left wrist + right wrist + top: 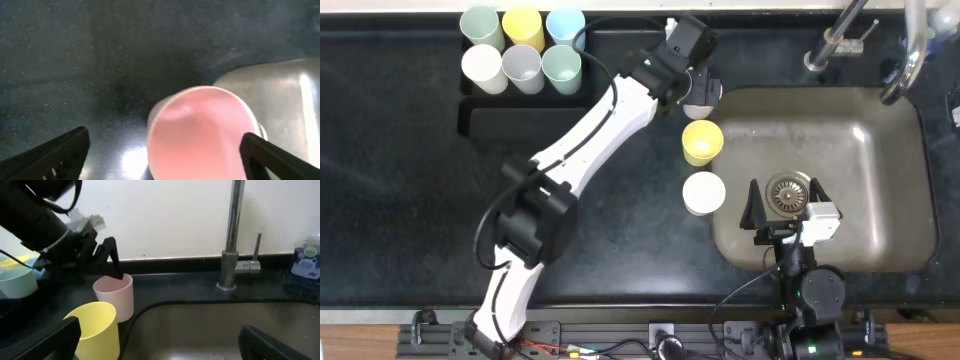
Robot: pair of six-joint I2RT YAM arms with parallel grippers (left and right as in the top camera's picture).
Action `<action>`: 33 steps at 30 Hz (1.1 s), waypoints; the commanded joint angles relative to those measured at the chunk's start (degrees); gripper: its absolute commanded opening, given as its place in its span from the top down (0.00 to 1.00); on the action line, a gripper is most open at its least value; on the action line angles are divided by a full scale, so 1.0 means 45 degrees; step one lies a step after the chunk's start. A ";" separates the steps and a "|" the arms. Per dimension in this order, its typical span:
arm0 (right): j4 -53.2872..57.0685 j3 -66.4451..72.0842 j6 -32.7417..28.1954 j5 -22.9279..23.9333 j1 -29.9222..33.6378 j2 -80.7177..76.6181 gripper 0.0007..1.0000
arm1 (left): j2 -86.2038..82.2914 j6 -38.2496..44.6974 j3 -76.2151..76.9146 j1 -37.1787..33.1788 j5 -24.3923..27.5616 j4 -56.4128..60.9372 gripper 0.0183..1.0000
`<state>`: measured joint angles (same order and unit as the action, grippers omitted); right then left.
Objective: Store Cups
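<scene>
The pink cup (202,132) stands upright, mouth up, on the dark surface (400,180), just beside the back left corner of the sink (880,150) and toward the surface's back edge. Its long axis is vertical. The left arm's fingers (60,152) are spread wide and grasp nothing. They hang over the cup, one on either side, with the cup closer to one finger than the other, so a small sideways shift would likely help before closing. In the right wrist view one fingertip looks level with the rim; whether it touches I cannot tell.

The left arm is by far the nearer. The right arm's fingers (45,337), also released and empty, sit low over the sink basin, well apart from the cup.

A yellow cup (702,141) and a white cup (703,192) stand in a row toward the front, along the sink's left rim. The stored cups (523,68) stand in a black tray (520,120) near the surface's back left. Behind are a faucet (232,235), a soap bottle (306,255) and a pale wall (165,215).
</scene>
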<state>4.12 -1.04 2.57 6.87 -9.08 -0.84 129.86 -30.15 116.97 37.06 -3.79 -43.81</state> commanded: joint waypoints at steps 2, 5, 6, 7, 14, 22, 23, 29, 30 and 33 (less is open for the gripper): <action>-0.0063 0.0175 0.0000 0.0049 0.0024 0.0131 0.00 | 0.0374 -0.0325 0.0457 0.0044 -0.0607 -0.0102 0.20; -0.0063 0.0175 0.0000 0.0049 0.0024 0.0131 0.00 | 0.0427 -0.0321 0.0457 0.0044 -0.0622 -0.0165 0.52; -0.0063 0.0175 0.0000 0.0049 0.0024 0.0131 0.00 | 0.0432 -0.0325 0.0457 0.0044 -0.0622 -0.0155 0.68; -0.0063 0.0175 0.0000 0.0049 0.0024 0.0131 0.00 | 0.0432 -0.0325 0.0457 0.0044 -0.0617 -0.0146 0.76; -0.0063 0.0175 0.0000 0.0049 0.0024 0.0131 0.00 | 0.0432 -0.0325 0.0452 0.0044 -0.0510 -0.0136 0.92; -0.0063 0.0175 0.0000 0.0049 0.0024 0.0131 0.00 | 0.0238 -0.0257 0.0452 0.0044 -0.0534 -0.0272 0.98; -0.0063 0.0175 0.0000 0.0049 0.0024 0.0131 0.00 | 0.0000 -0.0214 0.0452 0.0044 -0.0724 -0.0442 0.98; -0.0063 0.0175 0.0000 0.0049 0.0024 0.0131 0.00 | -0.2749 -0.0223 0.0126 -0.0267 -0.3648 -0.2710 0.98; -0.0063 0.0175 0.0000 0.0049 0.0024 0.0131 0.00 | -0.3264 -0.0219 -0.0068 -0.0437 -0.3905 -0.2822 0.98; -0.0063 0.0175 0.0000 0.0049 0.0024 0.0131 0.00 | -0.5066 -0.0049 -0.1054 -0.1277 -0.4133 -0.2837 0.98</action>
<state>4.10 -1.04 2.57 6.87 -9.08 -0.84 117.49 -31.33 114.19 35.03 -16.51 -56.38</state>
